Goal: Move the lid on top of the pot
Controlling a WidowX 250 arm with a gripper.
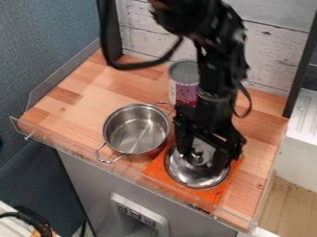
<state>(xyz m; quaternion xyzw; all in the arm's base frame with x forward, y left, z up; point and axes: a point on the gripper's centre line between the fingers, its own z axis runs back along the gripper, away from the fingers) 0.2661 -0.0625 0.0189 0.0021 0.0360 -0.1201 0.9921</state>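
Gripper (201, 156) is down over the metal lid (186, 177), pointing at the counter. Jaws are spread, one finger on each side of the lid's knob (197, 158); gap is wide relative to the knob. Looks like no grip on it, though can't tell if either finger touches the lid.

Lid lies knob up on the orange cloth (213, 196), near the counter's front edge. Pot (135, 129) is upright and uncovered on the wooden counter (68, 99), just left of the lid in the camera view. It has two wire handles, one pointing toward the front edge, the other toward the back. Can (183, 74) stands upright behind the pot, partly hidden by the arm. Pale plank wall (272, 60) at the back.
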